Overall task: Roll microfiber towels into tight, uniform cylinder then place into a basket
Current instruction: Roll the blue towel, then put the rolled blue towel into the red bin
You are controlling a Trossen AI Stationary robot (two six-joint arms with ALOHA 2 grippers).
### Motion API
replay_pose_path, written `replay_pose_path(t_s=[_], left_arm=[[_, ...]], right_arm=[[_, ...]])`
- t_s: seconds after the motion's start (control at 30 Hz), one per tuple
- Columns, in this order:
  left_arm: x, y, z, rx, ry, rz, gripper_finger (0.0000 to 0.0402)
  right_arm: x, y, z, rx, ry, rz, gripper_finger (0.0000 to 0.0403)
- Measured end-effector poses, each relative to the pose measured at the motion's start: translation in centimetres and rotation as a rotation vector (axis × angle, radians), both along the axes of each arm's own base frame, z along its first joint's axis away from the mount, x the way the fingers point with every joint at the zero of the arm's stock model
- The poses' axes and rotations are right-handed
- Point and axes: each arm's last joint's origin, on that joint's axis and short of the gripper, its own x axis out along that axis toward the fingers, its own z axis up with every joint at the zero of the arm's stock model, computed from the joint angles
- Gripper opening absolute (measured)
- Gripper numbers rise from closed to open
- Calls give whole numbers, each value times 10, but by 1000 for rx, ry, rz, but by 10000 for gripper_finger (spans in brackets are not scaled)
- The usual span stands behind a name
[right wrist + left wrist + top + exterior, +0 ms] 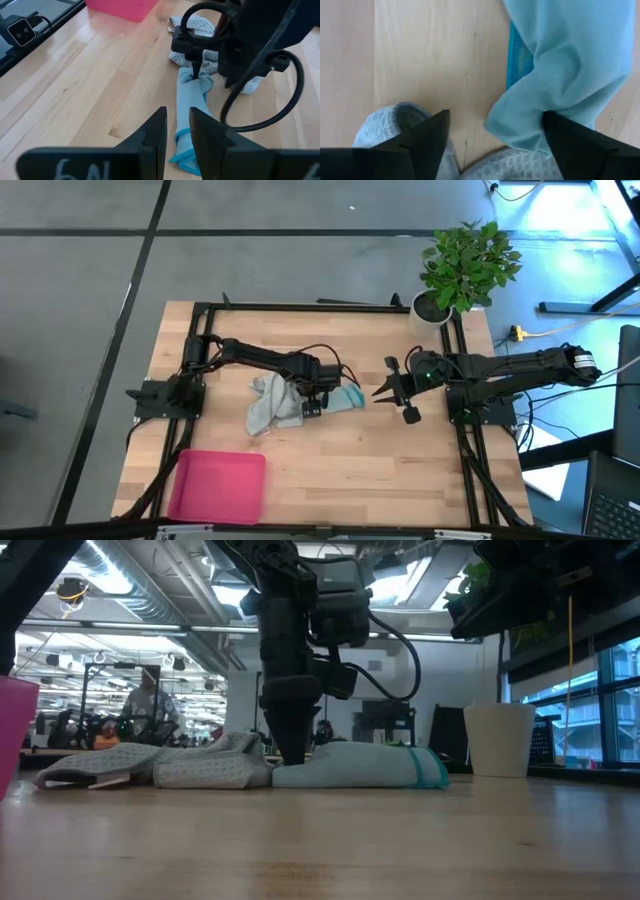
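- Hovering low at mid-desk, the left end effector (pixel 492 137) stands with its fingers spread apart, straddling the end of the pale blue towel (pixel 345 397) where it meets the grey towel (pixel 268 402); nothing is gripped.
- Waiting off to the right of both cloths, the right end effector (pixel 384 392) is raised above the desk (pixel 330 450), its fingers nearly together and empty.
- Risk: the blue towel lies only loosely bunched into a long shape, so a lift from here may let it unroll; closing at the overlap could also catch the grey cloth and drag both.
- Risk: the pink basket (pixel 218 485) sits well apart, near the front left corner, so a slack roll may sag during the carry.
- The left wrist view alone shows bare wood between the spread fingers and the blue cloth's fold touching one of them.
- The low view shows both towels flat on the desk, touching; the high view places the basket.
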Motion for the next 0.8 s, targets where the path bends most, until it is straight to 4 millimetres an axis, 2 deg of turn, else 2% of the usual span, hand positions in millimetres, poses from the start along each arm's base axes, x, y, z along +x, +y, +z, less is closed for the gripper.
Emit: replay_pose_path(t_s=[0.27, 0.53, 0.8], left_arm=[[-5, 5, 22, 39, 17, 14, 393], [-1, 0, 56, 67, -33, -1, 399], [14, -38, 64, 171, -172, -114, 400]], right_arm=[[0, 0, 0, 0, 1, 0, 84], [0, 0, 0, 0, 0, 0, 84], [0, 0, 0, 0, -4, 0, 84]])
